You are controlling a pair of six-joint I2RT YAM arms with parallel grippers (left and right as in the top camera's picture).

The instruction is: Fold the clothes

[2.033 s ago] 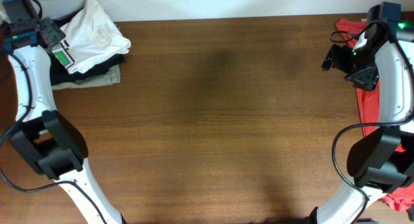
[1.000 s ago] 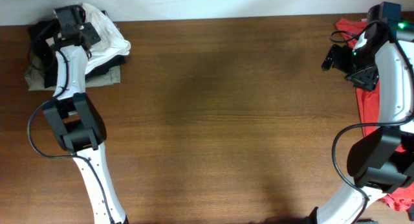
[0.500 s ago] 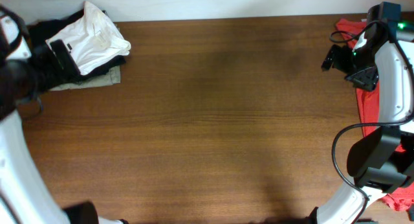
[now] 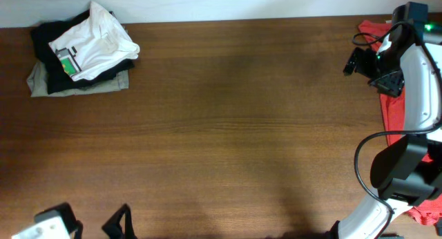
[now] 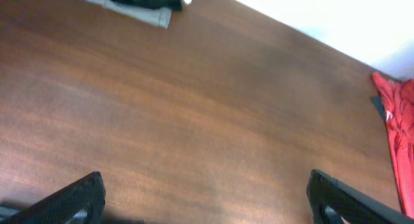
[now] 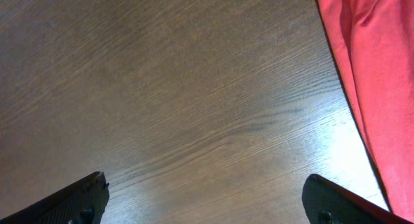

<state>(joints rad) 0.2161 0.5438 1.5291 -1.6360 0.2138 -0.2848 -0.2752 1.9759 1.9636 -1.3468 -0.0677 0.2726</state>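
Gaping wide, left pincer [image 5: 204, 185] and right pincer [image 6: 205, 185]; T-shirt [image 4: 103, 39] seemingly bunched, sleeves hidden.

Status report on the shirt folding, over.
Left jaws open, empty. Right jaws open, empty. White cotton T-shirt with green robot graphic folded atop black and beige garments, far-left corner. Red shirt along right edge.
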